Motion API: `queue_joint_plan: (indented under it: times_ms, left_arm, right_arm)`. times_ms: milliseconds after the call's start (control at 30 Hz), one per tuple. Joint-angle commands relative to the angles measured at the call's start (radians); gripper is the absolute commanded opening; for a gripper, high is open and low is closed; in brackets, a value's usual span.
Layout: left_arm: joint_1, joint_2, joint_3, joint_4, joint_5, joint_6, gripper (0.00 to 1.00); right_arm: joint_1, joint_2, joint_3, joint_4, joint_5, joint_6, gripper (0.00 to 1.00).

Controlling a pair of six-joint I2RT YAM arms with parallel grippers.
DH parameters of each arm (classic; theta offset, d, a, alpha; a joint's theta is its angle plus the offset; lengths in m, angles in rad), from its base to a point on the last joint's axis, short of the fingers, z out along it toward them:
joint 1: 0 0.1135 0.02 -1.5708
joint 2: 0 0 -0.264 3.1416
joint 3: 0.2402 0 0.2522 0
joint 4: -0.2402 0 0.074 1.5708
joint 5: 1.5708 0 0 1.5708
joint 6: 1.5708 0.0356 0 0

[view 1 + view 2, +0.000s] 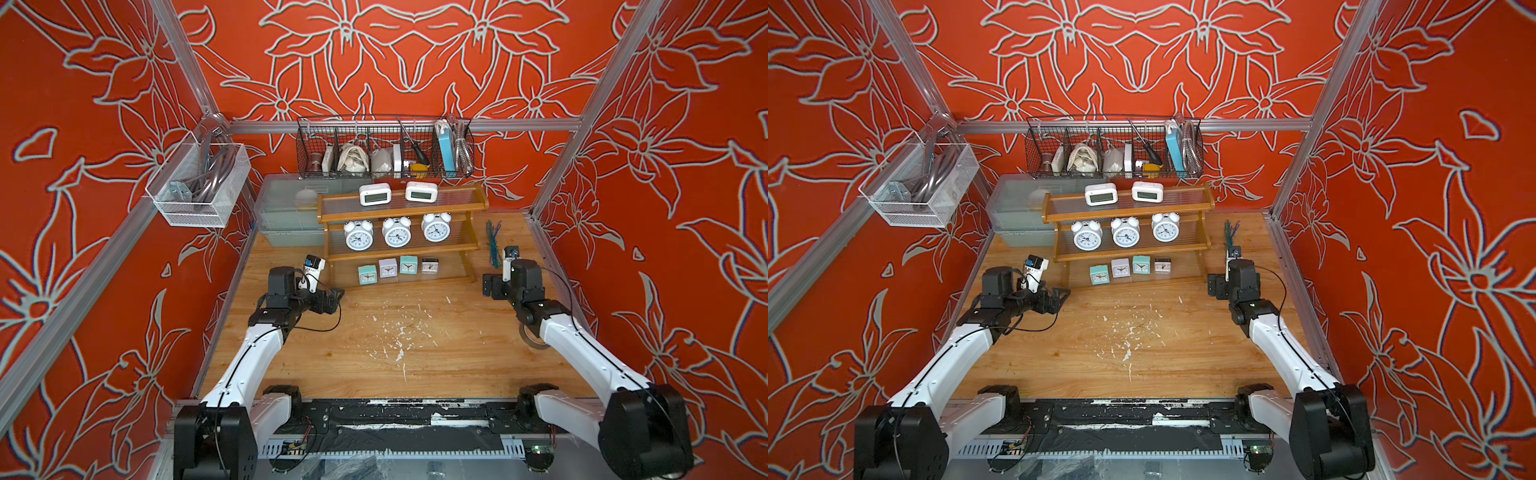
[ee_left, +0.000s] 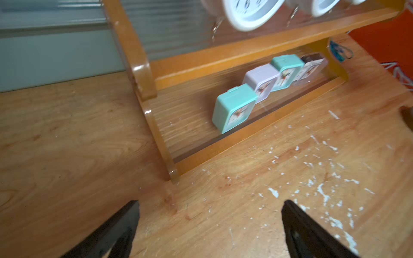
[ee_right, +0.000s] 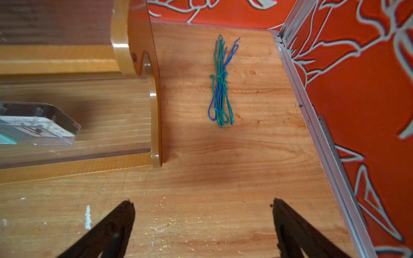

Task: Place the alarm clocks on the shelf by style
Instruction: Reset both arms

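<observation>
The shelf point(image 1: 401, 215) stands at the back of the table in both top views. Two white digital alarm clocks point(image 1: 375, 194) sit on its top tier. Three round twin-bell clocks point(image 1: 397, 232) fill the middle tier. Along the bottom tier stand a teal square clock point(image 1: 367, 274), a white one point(image 1: 388, 267), a second teal one point(image 1: 408, 264) and a dark-topped one point(image 1: 430, 266). My left gripper point(image 1: 334, 296) hovers open and empty off the shelf's left front corner point(image 2: 173, 174). My right gripper point(image 1: 489, 286) is open and empty beside the shelf's right end point(image 3: 156, 156).
A black wire basket point(image 1: 384, 149) hangs on the back wall, a white mesh basket point(image 1: 199, 187) on the left wall. Grey bins point(image 1: 286, 216) sit left of the shelf. A green-blue wire bundle point(image 3: 220, 84) lies right of it. A brown tape roll point(image 1: 530, 338) lies under my right arm.
</observation>
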Motion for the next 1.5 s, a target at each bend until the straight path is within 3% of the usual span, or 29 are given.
queue_joint_plan:
  times_ms: [0, 433, 833, 1000, 1200, 1267, 1467]
  left_arm:
    - [0.008, 0.006, -0.07, 0.261, -0.081, -0.032, 0.99]
    - [0.007, 0.066, -0.299, 0.707, -0.103, -0.083, 0.99]
    - [0.006, 0.171, -0.364, 0.894, -0.167, -0.109, 0.99]
    - [0.007, 0.25, -0.38, 0.996, -0.196, -0.123, 0.99]
    - [0.007, 0.347, -0.355, 1.04, -0.229, -0.14, 0.99]
    - [0.007, 0.341, -0.326, 0.974, -0.241, -0.142, 0.99]
    - [0.007, 0.351, -0.303, 0.941, -0.275, -0.157, 0.99]
  right_arm:
    - [-0.016, 0.031, -0.061, 0.183, 0.059, -0.039, 1.0]
    - [-0.049, 0.194, -0.144, 0.456, 0.023, -0.068, 1.0]
    - [-0.049, 0.141, -0.238, 0.617, -0.002, -0.157, 1.0]
    - [-0.049, 0.215, -0.302, 0.809, 0.029, -0.166, 1.0]
    - [-0.053, 0.232, -0.297, 0.813, 0.023, -0.163, 1.0]
    - [-0.054, 0.233, -0.301, 0.82, 0.023, -0.163, 1.0]
    - [-0.063, 0.312, -0.347, 0.991, 0.018, -0.158, 1.0]
